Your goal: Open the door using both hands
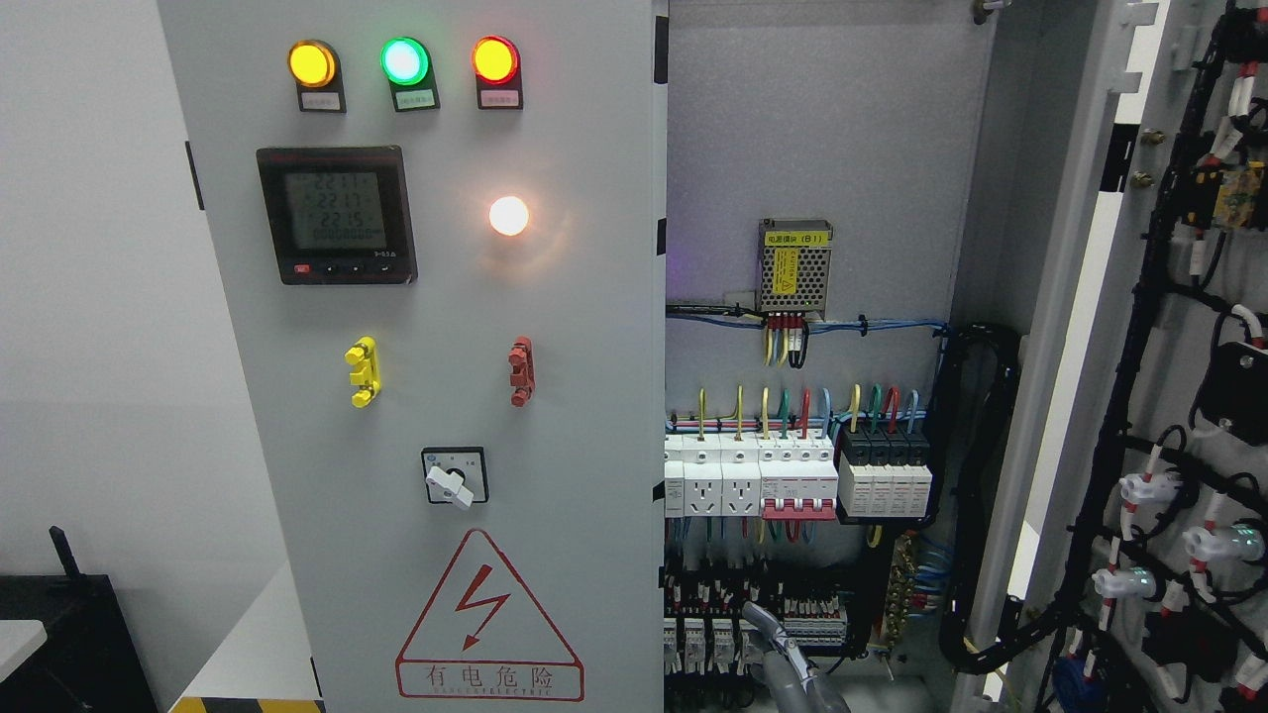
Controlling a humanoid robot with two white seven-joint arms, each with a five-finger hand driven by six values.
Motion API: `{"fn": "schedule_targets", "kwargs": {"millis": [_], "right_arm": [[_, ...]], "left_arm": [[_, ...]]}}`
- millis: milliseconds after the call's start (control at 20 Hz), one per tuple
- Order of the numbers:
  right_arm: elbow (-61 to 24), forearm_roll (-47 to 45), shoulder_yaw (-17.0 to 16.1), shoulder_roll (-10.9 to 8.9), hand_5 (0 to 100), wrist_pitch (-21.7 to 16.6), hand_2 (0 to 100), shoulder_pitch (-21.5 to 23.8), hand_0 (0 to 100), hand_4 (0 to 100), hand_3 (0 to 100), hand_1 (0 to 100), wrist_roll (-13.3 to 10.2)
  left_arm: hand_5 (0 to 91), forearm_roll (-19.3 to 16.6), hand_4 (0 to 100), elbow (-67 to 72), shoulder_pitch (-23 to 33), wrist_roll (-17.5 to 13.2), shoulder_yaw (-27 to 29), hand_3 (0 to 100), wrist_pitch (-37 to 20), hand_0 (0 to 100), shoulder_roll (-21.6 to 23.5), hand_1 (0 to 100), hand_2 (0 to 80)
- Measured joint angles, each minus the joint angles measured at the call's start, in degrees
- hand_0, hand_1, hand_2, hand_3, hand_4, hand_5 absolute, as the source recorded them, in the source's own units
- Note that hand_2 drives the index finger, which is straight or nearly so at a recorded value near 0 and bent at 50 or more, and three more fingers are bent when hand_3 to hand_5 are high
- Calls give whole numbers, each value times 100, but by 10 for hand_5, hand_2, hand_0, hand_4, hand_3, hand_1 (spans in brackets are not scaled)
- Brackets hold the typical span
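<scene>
Fingers (783,649) beside closed left door (436,396).

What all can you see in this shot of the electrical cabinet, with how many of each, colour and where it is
left door: one, grey, closed, left half
right door: one, grey, swung open at right, wiring on its inner face
indicator lamps: three lit, yellow, green, red, top of left door
white lamp: one, lit, beside the meter
meter: one, black, digital screen, upper left door
handles: two, yellow and red, mid left door
rotary switch: one, white knob, below the handles
warning triangle: one, red, bottom of left door
power supply: one, metal with yellow label, inside cabinet
breakers: a row, white, red and black, inside
hand: one, grey, bottom edge, inside the open cabinet
</scene>
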Motion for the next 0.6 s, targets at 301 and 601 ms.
{"fn": "schedule_targets", "kwargs": {"millis": [301,601], "right_arm": [[399,-140,31,62,0,85,0,-410,382,0,0,0,3],[736,-189,116,98,0,101,0,-717,382,0,0,0,53]], "left_arm": [[0,0,0,0,0,0,0,0,-3,0,0,0,0],[0,0,0,0,0,0,0,0,-17,0,0,0,0]]}}
